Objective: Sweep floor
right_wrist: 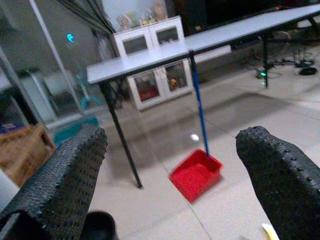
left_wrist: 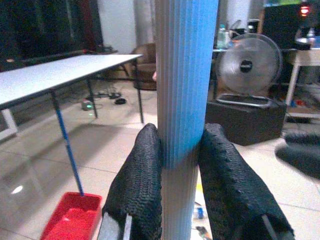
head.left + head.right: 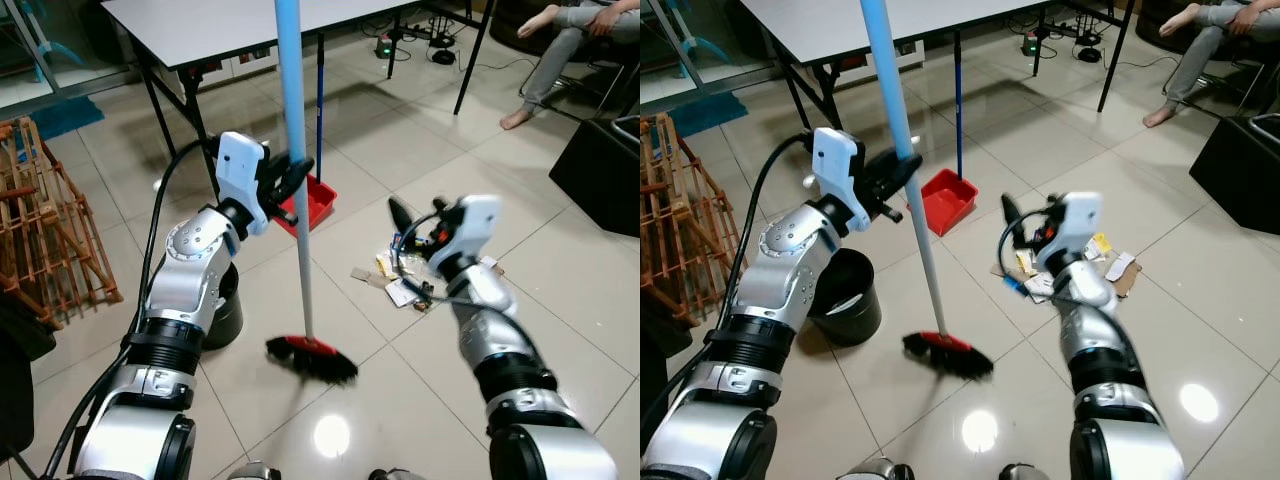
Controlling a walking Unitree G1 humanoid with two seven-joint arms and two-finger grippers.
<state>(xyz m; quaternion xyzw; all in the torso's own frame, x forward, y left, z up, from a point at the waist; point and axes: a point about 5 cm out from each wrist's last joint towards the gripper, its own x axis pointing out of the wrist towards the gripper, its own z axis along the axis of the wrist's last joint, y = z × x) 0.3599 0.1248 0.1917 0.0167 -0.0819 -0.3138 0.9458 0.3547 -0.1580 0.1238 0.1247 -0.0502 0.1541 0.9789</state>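
Our left gripper (image 3: 292, 176) clamps the broom (image 3: 297, 200); our right gripper (image 1: 170, 165) hangs wide open, empty. One-handed, the brush may skid past the litter (image 3: 400, 280) toward the dustpan (image 3: 312, 203).

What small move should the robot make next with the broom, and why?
Probably drag the broom head sideways toward the litter, then on toward the red dustpan. The left gripper is shut on the broom's blue handle, the brush rests on the floor short of the scraps, and the right gripper is open and holds nothing.
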